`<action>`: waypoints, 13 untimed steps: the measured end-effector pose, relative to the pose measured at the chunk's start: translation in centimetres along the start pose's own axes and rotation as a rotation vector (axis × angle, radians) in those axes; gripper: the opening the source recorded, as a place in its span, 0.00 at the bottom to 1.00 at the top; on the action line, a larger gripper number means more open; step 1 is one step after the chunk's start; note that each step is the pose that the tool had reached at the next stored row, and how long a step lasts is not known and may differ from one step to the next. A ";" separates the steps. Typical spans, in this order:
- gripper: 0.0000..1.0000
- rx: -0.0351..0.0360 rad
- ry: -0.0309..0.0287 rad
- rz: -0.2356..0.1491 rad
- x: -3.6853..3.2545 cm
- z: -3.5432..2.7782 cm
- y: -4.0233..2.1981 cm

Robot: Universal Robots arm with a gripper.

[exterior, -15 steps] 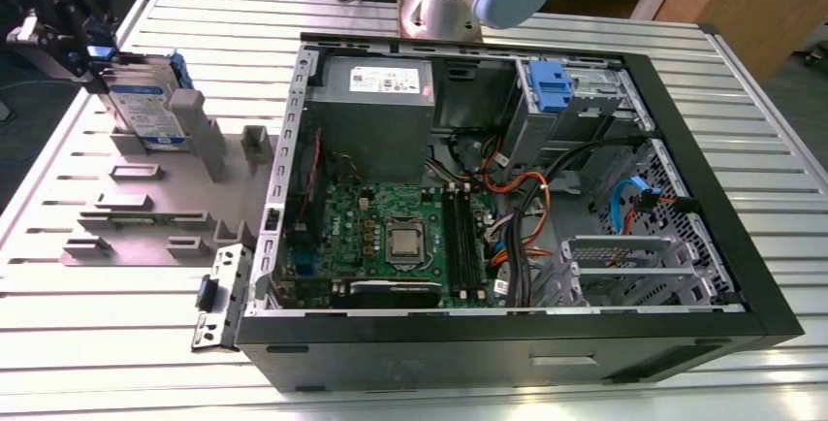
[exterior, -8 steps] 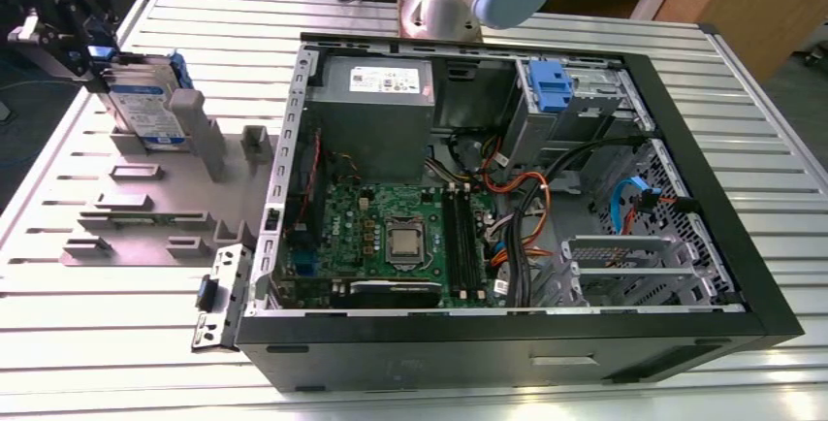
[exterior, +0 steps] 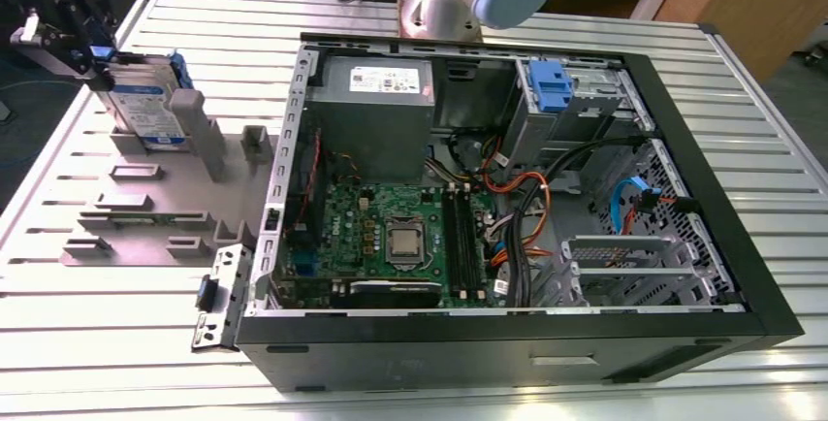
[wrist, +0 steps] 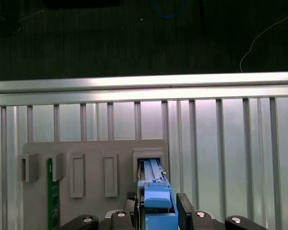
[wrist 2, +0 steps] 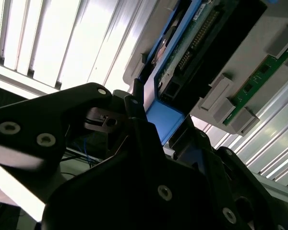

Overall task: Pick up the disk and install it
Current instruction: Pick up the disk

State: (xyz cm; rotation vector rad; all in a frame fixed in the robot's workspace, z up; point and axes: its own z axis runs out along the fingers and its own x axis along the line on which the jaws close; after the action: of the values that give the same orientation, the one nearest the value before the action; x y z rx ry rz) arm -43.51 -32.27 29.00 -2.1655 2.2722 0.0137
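Gripper (wrist: pixel 159 207) sits closed narrow on the disk (exterior: pixel 140 101), fingers (wrist: pixel 183 207) pressed against either side of its blue bracket (wrist: pixel 157 200) in both wrist views. Disk stands upright on its edge in a slot of the gray holder fixture (exterior: pixel 143 212), at the exterior view's left, on the ribbed metal table (exterior: pixel 104 343). Disk not lifted clear; lower end looks seated in the slot. Open computer case (exterior: pixel 763 275) lies well apart, toward the exterior view's right, with a small blue clip (exterior: pixel 549 86) in its drive bay.

Handling, as judgement: a hard drive, so rigid, fairly heavy for its size and shock-sensitive. Metal faces likely slick; exposed circuit board (wrist 2: pixel 192 45) on one face should not be squeezed. Plastic bracket at the short top end is the sensible hold, though it may flex, so a straight pull out of the slot is safest.
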 end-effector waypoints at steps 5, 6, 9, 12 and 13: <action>0.45 0.0000 0.0023 0.000 0.24 0.01 -0.01; 0.45 0.0001 0.0027 0.000 0.24 0.01 -0.01; 0.45 0.0002 0.0027 0.003 0.25 0.03 -0.03; 0.45 0.0001 0.0027 0.010 0.25 0.04 -0.04; 0.45 0.0002 0.0027 0.012 0.25 0.05 -0.04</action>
State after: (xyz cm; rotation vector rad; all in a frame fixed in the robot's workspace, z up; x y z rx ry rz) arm -43.48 -32.52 28.96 -2.1537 2.2860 0.0106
